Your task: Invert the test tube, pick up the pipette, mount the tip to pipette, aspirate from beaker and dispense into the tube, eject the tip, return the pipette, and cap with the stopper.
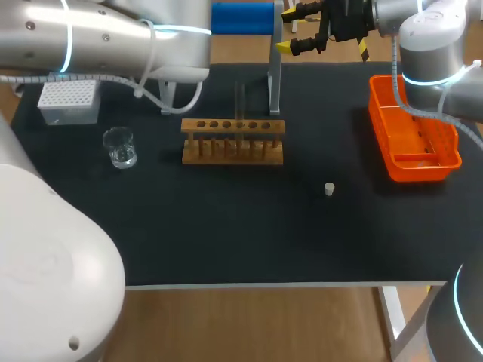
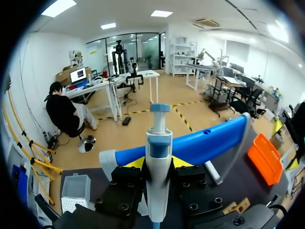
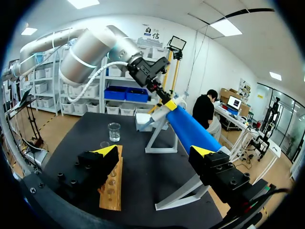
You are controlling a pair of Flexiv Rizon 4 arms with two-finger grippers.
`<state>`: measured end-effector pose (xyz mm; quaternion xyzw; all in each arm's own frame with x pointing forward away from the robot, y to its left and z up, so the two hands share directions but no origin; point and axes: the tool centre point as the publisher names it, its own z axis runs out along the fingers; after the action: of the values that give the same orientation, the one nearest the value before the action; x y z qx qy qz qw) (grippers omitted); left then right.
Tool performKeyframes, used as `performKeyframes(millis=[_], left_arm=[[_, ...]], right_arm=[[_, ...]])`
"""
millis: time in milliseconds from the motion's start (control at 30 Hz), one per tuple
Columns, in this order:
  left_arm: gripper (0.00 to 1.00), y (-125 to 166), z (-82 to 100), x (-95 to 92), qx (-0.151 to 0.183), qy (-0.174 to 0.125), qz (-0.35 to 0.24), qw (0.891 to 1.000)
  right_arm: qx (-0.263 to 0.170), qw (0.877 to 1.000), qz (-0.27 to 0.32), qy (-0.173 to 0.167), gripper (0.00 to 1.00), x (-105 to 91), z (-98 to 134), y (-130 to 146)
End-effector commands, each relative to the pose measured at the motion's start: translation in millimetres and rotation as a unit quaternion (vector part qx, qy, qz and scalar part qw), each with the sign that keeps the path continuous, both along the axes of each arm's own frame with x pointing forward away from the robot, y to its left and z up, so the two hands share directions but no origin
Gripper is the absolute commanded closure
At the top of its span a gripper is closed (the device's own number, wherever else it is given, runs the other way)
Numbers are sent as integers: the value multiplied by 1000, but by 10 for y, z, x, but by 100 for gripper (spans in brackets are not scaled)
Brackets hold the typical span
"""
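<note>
- A white plastic box of pipette tips sits far to the left of the brown wooden test tube rack and a bit further back.
- A small clear glass beaker stands left of the rack, nearer to it than the box is.
- The big silver left arm comes in from the left and goes across behind the rack.
- The left gripper is up at the blue top of the stand, behind the rack. Its two yellow-tipped fingers press on the white and blue pipette from both sides, so it has the pipette in its grip.
- A thin clear test tube stands straight up in one of the middle holes of the rack.
- The pipette stand with grey metal legs and a blue top is just behind the rack.
- The right gripper hangs in the air behind the rack and a little to its right, close to the stand. Its fingers are spread wide, with nothing between them.
- A tiny white stopper lies on the black table to the right of the rack and nearer the front.
- A long orange plastic basket lies far to the right of the rack, under the right arm.
</note>
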<state>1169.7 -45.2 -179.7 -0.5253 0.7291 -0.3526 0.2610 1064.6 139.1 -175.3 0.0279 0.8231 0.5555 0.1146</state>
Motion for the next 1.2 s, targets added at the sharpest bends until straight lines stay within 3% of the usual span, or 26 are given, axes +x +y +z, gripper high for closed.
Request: performKeyframes(millis=[33, 700, 767, 800, 833, 1200], left_arm=[[100, -13, -12, 65, 2, 7, 0, 1000], [100, -27, -135, 42, -5, 20, 13, 1000], [52, -30, -147, 30, -6, 21, 14, 1000], [9, -35, -154, 21, -8, 21, 16, 1000], [0, -41, -161, 10, -10, 21, 17, 1000], [0, -137, -137, -149, -19, 21, 15, 999]], right_arm=[[-2, 1000, 1, 1, 0, 4, 9, -6], [-2, 1000, 1, 1, 0, 4, 9, -6], [-2, 1000, 1, 1, 0, 4, 9, -6], [-2, 1000, 1, 1, 0, 4, 9, -6], [-2, 1000, 1, 1, 0, 4, 9, -6], [-2, 1000, 1, 1, 0, 4, 9, -6]])
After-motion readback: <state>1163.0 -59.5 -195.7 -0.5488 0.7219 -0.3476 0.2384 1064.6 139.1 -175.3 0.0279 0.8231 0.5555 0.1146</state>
